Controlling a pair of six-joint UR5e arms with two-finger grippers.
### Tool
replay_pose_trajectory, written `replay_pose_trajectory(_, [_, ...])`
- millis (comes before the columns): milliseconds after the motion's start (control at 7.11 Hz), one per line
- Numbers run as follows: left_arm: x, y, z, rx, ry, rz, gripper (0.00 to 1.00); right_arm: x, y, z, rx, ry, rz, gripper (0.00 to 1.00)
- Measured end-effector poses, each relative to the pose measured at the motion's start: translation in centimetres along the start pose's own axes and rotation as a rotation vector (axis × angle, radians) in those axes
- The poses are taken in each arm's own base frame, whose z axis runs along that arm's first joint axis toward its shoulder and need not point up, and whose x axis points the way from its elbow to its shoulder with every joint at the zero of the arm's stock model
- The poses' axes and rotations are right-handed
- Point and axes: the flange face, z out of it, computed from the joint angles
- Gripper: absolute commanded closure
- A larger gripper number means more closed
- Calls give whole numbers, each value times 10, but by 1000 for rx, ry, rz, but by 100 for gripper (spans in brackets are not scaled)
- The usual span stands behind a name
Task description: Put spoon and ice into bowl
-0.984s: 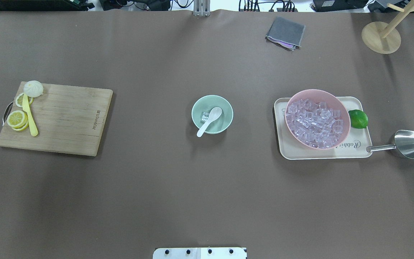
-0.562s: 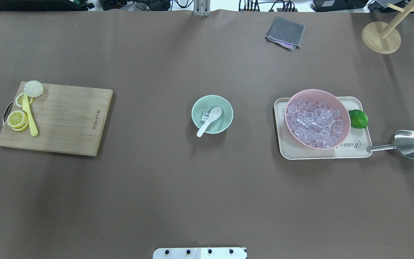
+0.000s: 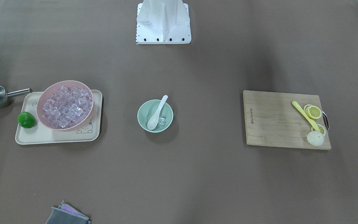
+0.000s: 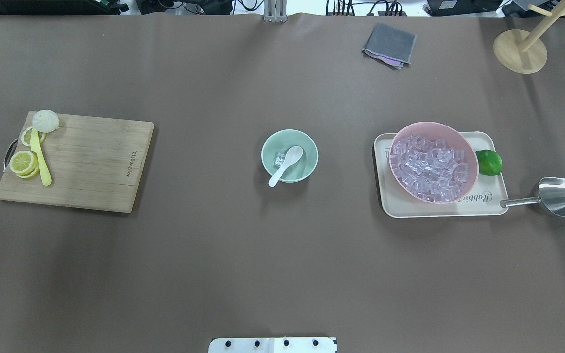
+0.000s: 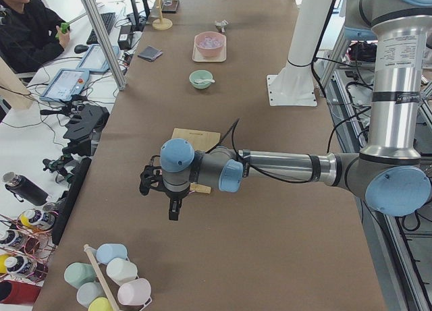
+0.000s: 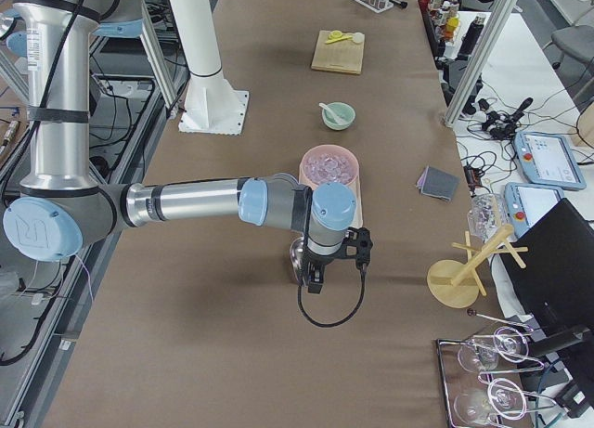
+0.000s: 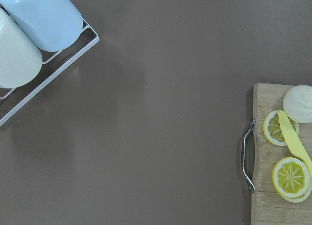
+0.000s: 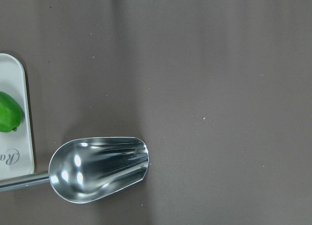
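Observation:
The mint-green bowl (image 4: pixel 275 140) stands at the table's middle; it also shows in the front view (image 3: pixel 141 120). The white spoon (image 4: pixel 287 162) lies in it, scoop inside and handle resting over the rim, also visible in the front view (image 3: pixel 156 114). One clear ice cube (image 4: pixel 280 158) sits in the bowl beside the scoop, as the front view (image 3: pixel 162 120) shows. My left gripper (image 5: pixel 173 213) hangs beyond the cutting board, far from the bowl. My right gripper (image 6: pixel 314 281) hangs over the metal scoop. I cannot tell if either is open or shut.
A pink bowl (image 4: pixel 429 128) heaped with ice stands on a cream tray (image 4: pixel 398 207) with a lime (image 4: pixel 488 162). A metal scoop (image 4: pixel 559 196) lies right of it. A cutting board (image 4: pixel 91 162) with lemon slices and a yellow utensil lies left. A grey cloth (image 4: pixel 389 44) lies far back.

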Motion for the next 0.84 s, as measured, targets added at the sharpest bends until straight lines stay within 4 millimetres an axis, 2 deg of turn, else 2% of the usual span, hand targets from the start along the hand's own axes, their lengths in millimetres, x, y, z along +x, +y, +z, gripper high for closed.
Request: replay_pose_trajectory(844, [0,-3,0,-1,0,1,2,-2,-5,-2,3,0,3,0])
